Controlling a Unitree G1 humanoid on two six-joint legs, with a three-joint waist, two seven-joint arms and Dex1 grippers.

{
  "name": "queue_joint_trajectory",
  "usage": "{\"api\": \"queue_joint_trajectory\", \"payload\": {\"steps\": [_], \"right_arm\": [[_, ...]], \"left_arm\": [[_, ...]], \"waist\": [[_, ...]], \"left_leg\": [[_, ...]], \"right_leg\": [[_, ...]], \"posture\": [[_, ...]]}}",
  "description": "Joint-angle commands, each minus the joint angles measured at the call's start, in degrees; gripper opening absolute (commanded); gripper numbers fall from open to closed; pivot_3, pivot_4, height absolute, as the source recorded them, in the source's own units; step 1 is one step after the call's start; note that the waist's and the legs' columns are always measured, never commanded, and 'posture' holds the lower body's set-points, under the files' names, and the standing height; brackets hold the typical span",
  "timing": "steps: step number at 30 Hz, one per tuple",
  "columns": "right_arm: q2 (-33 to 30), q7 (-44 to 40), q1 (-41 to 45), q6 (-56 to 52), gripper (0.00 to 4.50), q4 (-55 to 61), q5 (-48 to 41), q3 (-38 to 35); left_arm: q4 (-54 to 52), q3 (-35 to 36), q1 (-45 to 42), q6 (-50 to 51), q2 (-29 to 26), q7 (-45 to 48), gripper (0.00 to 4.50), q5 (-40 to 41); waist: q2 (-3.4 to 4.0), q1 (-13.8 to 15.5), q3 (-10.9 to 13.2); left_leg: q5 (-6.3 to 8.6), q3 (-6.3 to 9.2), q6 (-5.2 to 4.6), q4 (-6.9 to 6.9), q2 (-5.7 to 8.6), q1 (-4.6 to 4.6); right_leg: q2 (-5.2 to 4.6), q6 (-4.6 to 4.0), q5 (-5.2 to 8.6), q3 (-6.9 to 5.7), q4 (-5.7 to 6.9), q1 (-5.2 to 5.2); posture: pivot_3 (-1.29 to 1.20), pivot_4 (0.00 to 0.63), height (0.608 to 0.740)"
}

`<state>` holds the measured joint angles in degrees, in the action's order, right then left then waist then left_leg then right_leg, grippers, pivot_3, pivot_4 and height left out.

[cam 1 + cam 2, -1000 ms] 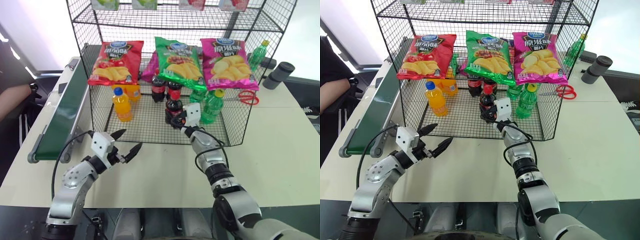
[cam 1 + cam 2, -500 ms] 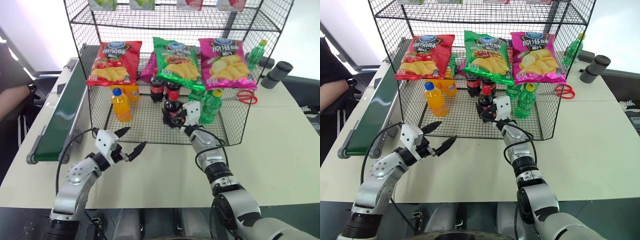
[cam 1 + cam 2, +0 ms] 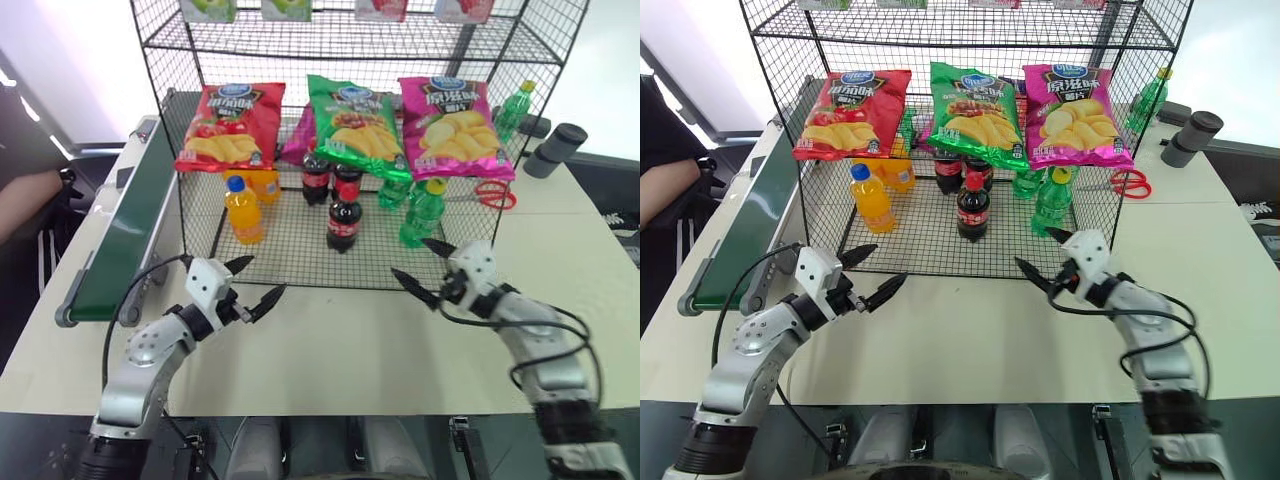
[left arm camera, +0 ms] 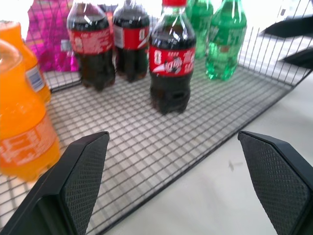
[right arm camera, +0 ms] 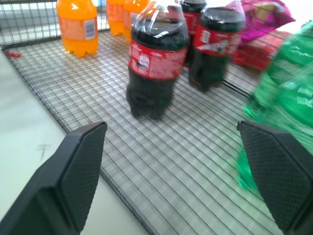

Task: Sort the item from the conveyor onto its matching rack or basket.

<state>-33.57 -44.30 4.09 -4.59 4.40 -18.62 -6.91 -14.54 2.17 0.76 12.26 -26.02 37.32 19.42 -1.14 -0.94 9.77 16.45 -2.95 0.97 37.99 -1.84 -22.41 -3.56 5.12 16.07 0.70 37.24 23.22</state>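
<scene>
Rack (image 3: pixel 200 215) stands on the table (image 3: pixel 600 300), conveyor (image 3: pixel 125 235) along its left side. Cola bottle (image 3: pixel 344 217) stands upright on the rack's bottom tier, in front of two more colas. Left gripper (image 3: pixel 258 283) and right gripper (image 3: pixel 420 268) hover before the rack, both spread wide and empty.

Both arms are silver-grey metal with rounded, dark-jointed segments. Each wrist carries a white boxy block, and each gripper, the left gripper (image 3: pixel 250 283) and the right gripper (image 3: pixel 423 266), has two pointed black fingers (image 4: pixel 82 183) with cross-hatched pads. Loose black cables loop along both forearms.
</scene>
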Motion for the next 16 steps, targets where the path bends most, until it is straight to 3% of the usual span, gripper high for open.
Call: {"api": "queue_joint_trajectory", "payload": {"steps": [1,7,16], "right_arm": [[-3.7,-2.0,-3.8,-3.1,4.44,6.5,-4.4,-5.8],[-7.9,-5.7,-11.1,-6.6,4.44,10.6,-8.5,-12.5],[-8.3,-4.5,-10.9,-8.8,4.44,12.7,-8.3,-13.1]], "left_arm": [[1.6,3.7,0.0,0.3,-2.3,0.8,4.5,0.8],[6.0,7.5,0.4,-1.9,-6.2,4.7,4.5,1.3],[8.0,8.2,0.3,-2.3,-7.7,8.5,4.5,2.0]], "waist": [[0.0,0.1,0.0],[0.0,0.3,0.0],[0.0,0.3,0.0]], "left_leg": [[0.0,0.0,0.0,0.0,0.0,0.0],[0.0,-0.01,-0.01,0.0,0.01,-0.02],[0.01,-0.02,-0.01,0.01,0.02,-0.02]], "right_leg": [[0.01,0.0,0.0,0.0,0.0,0.0],[0.02,-0.01,0.01,-0.01,-0.07,-0.02],[0.02,-0.06,0.04,0.0,-0.11,-0.03]], "posture": [[0.0,0.15,0.74],[0.0,0.15,0.74],[0.0,0.15,0.74]]}}
